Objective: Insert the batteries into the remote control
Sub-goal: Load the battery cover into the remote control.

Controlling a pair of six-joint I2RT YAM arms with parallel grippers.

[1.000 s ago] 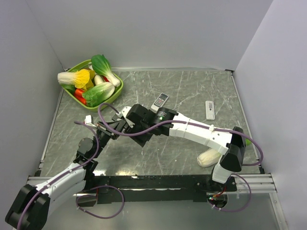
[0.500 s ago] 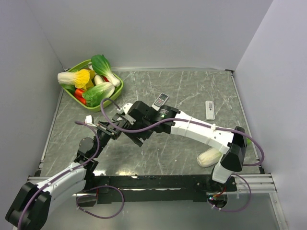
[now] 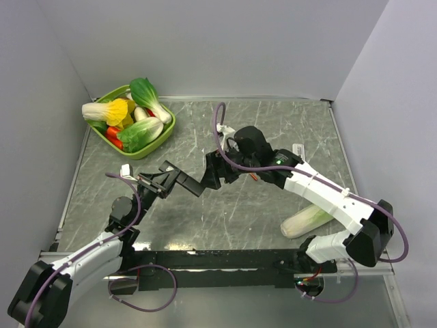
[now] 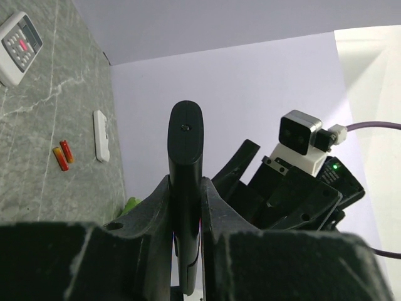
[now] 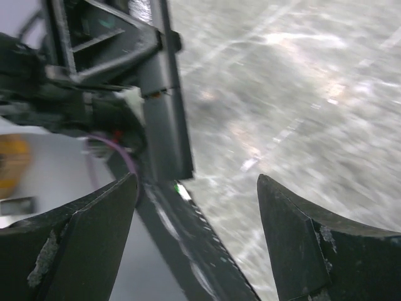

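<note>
The left jaws pinch the black remote control (image 4: 186,150) by one end, off the surface, its long axis pointing right toward the right jaws, which stand spread wide near its free end. Two orange-red batteries (image 4: 62,155) lie side by side on the surface.

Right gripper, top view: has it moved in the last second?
Yes. The right gripper has pulled back to the right, farther from the green basket.
</note>
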